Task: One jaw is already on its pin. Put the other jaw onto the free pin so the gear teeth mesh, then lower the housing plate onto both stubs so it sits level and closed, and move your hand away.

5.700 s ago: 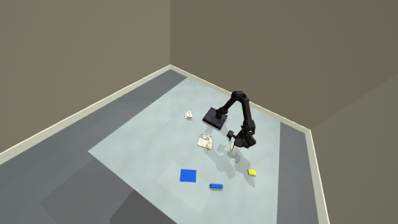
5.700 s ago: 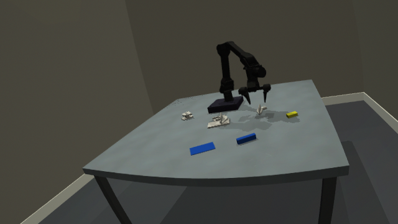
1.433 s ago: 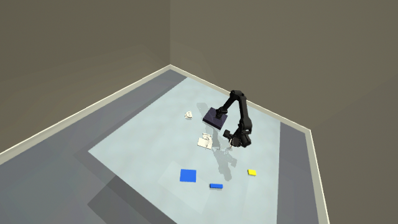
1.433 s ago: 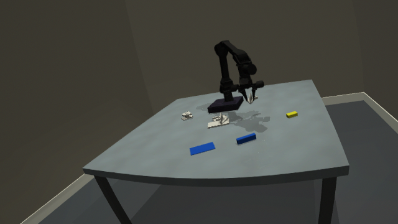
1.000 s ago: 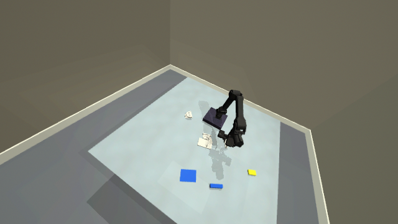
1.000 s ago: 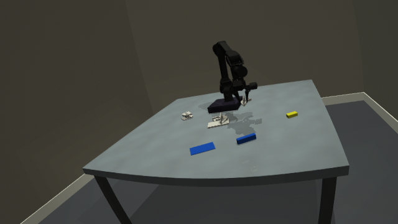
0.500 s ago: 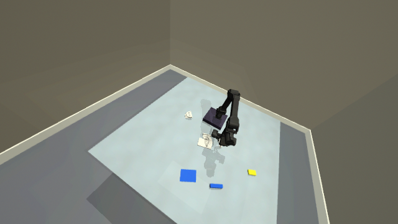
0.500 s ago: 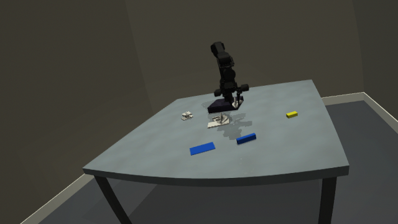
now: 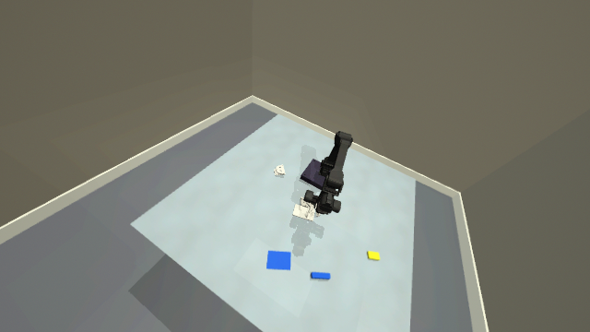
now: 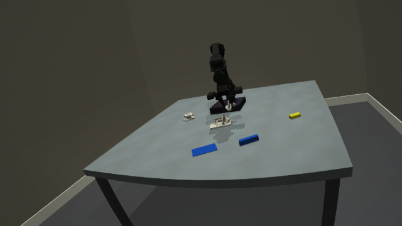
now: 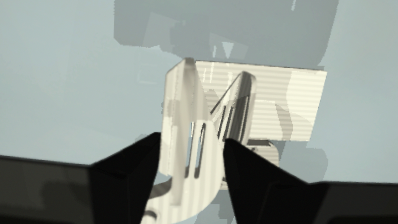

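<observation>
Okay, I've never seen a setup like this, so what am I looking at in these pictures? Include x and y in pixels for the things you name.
It's one black robot arm (image 9: 338, 161) (image 10: 217, 63) on a table (image 10: 217, 183). One picture looks down from above, one looks across the table from outside, and one looks out from the arm's wrist, past the two dark fingers of its tool (image 9: 317, 216) (image 10: 228, 108) (image 11: 192, 145).

The tool grips a loose cream jaw (image 11: 200, 165). Near it sits a cream base (image 9: 301, 212) (image 10: 220, 125) (image 11: 305, 100) with another jaw (image 11: 242, 112) on it. Also on the table: a small cream part (image 9: 279, 171) (image 10: 188, 116), a flat blue square (image 9: 278, 260) (image 10: 204, 150), a blue bar (image 9: 320, 276) (image 10: 249, 139) and a yellow block (image 9: 373, 255) (image 10: 294, 115).
</observation>
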Controlling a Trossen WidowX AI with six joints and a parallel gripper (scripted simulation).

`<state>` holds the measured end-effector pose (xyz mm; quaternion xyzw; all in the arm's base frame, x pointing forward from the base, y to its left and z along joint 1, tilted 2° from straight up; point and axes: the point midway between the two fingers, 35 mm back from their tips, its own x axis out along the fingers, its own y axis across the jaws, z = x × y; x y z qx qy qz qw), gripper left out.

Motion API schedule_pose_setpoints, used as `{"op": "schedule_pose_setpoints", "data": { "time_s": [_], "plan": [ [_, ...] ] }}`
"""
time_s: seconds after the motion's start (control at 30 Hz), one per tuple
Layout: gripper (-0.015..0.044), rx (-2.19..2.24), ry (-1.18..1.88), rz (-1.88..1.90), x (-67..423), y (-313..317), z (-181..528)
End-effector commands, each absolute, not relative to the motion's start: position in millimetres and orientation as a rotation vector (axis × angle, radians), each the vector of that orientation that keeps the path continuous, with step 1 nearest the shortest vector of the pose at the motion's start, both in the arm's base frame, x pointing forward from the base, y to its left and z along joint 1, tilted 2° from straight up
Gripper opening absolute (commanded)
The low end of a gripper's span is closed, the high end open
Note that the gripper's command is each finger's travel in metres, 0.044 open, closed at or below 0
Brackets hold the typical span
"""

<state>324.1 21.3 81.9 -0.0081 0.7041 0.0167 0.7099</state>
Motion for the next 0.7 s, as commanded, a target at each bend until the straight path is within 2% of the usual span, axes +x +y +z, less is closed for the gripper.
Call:
{"op": "schedule_pose_setpoints", "data": {
  "time_s": [0.0, 0.67],
  "plan": [
    [0.0134, -0.039, 1.564, 0.049, 324.1, 6.6, 81.6],
    [0.0134, -0.115, 1.564, 0.115, 318.0, -59.8, 80.7]
  ]
}}
